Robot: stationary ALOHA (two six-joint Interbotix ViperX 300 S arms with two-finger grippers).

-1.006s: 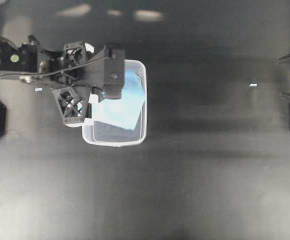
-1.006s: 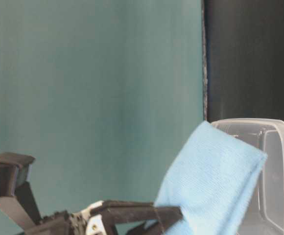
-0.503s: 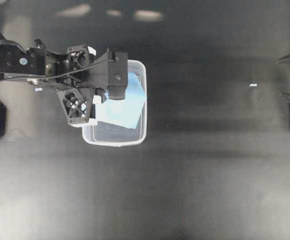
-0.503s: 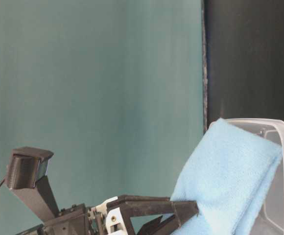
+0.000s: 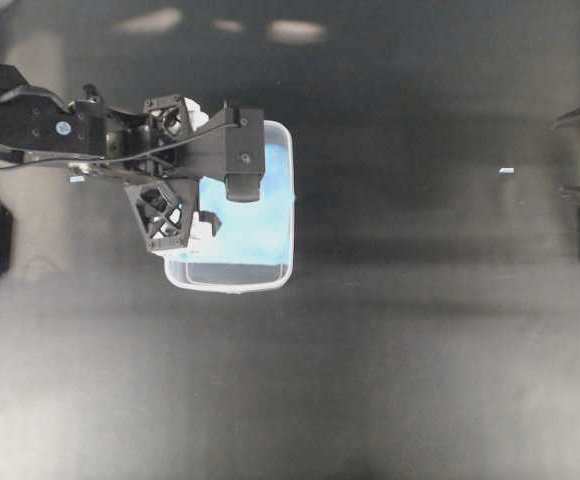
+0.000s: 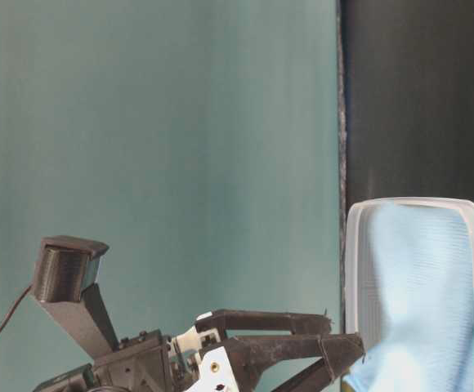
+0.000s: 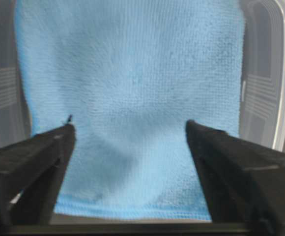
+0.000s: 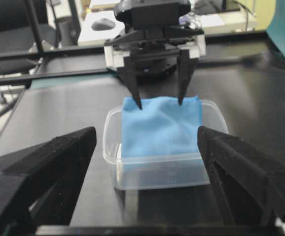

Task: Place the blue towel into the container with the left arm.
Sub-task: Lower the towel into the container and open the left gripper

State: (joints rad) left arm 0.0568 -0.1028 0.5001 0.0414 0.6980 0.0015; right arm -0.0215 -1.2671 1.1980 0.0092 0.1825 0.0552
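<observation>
Left gripper (image 8: pixel 159 104) jaws now spread, blue towel (image 7: pixel 132 98) dropped flat into container (image 8: pixel 157 177); right gripper (image 8: pixel 147 147) wide, well apart.

The overhead view looks straight down on the dark counter (image 5: pixel 390 380) from well above, taking in the container (image 5: pixel 278 268) at left of centre. The table-level view sits low and close, facing a teal wall, and catches the container's end (image 6: pixel 421 278) at its right edge. The left wrist camera looks down between its tool's fingers (image 7: pixel 32 162) at the blue towel (image 7: pixel 132 98), very near. The right wrist camera faces across the counter from farther off, sharing container, towel and left tool (image 8: pixel 159 104) with the overhead view.
</observation>
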